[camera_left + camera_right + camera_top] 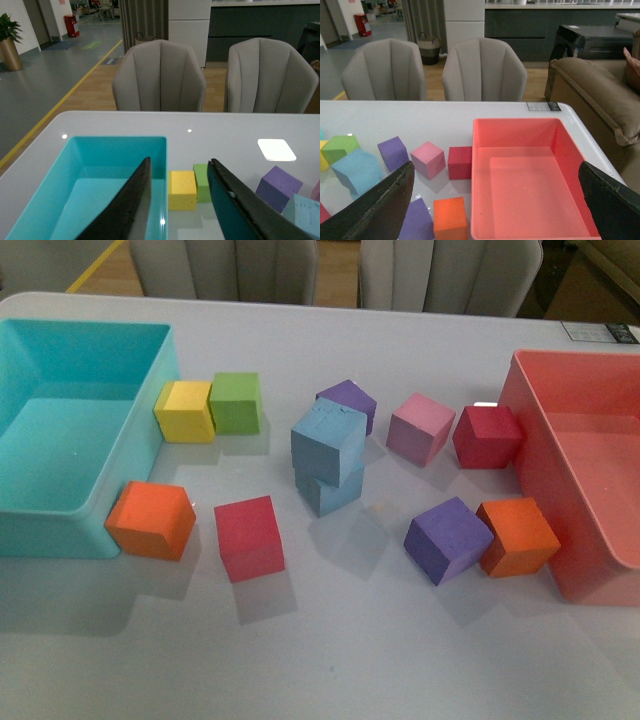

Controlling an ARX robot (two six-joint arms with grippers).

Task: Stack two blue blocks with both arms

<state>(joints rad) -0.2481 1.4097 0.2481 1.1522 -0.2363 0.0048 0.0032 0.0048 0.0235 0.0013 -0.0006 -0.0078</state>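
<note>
Two blue blocks (328, 452) stacked, purple cube (348, 400) just behind

Even overhead light, soft shadows beneath cubes. Bright glare patch on white table (276, 149). Wrist views dimmer, fingers slightly blurred.

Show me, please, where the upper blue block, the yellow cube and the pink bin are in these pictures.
upper blue block (327, 444), front view, on its front face.
yellow cube (182, 189), left wrist view, on its top face.
pink bin (522, 124), right wrist view, on its far rim.
</note>
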